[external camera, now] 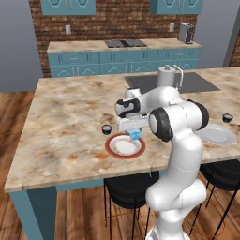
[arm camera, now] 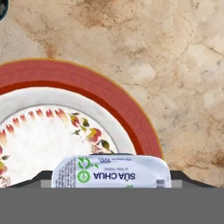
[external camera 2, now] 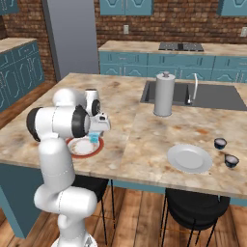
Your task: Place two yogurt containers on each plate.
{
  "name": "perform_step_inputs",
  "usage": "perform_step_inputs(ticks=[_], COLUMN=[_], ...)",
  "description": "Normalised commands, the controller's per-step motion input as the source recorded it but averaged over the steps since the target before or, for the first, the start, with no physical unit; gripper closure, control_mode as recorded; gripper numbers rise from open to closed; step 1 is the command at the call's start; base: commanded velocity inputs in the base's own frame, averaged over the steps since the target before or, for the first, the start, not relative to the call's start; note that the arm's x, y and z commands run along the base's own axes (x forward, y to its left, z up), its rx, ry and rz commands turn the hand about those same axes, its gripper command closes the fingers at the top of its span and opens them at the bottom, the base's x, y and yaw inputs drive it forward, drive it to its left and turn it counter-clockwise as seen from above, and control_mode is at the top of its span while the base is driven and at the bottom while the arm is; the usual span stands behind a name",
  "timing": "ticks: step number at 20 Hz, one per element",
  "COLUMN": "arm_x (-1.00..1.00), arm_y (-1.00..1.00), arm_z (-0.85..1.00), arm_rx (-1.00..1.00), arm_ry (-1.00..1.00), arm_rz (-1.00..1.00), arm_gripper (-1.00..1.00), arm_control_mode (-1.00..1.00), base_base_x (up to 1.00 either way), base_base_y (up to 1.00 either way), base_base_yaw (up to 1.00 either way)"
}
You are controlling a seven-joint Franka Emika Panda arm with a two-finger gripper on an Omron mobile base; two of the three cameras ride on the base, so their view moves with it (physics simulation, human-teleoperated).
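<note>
**Blue yogurt held over red-rimmed plate**

Dark cup (external camera: pixel 106 127) on counter, just left of red-rimmed plate (external camera: pixel 112 149). Gripper (external camera: pixel 135 134) above that plate's far right rim, jaws closed on light-blue yogurt container (external camera: pixel 135 136). Grey plate (external camera 2: pixel 189 158) well right; two dark cups (external camera 2: pixel 220 143) (external camera 2: pixel 231 160) beside it.

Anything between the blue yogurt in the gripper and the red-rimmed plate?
Nothing visible. The gripper holds the light-blue yogurt container directly over the red-rimmed plate, whose surface below is bare. A dark yogurt cup sits on the counter beside the plate, off the path.
</note>
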Motion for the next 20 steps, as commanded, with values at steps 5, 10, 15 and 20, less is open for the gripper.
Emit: perform_step_inputs(ticks=[5, 10, 15, 20], arm_x=[-0.17, -0.03, -0.06, -0.06], arm_y=[0.00, 0.05, 0.00, 0.01], arm_z=[-0.27, -0.16, -0.01, 0.03], arm_rx=[0.00, 0.00, 0.00, -0.01], arm_ry=[0.08, 0.03, 0.00, 0.00], arm_rz=[-0.02, 0.00, 0.00, 0.00], arm_gripper=[1.00, 1.00, -1.00, -1.00], arm_control_mode=[-1.00, -1.00, -1.00, -1.00], base_base_x=[0.00, 0.00, 0.00, 0.00], base_base_y=[0.00, 0.00, 0.00, 0.00], base_base_yaw=[0.00, 0.00, 0.00, 0.00])
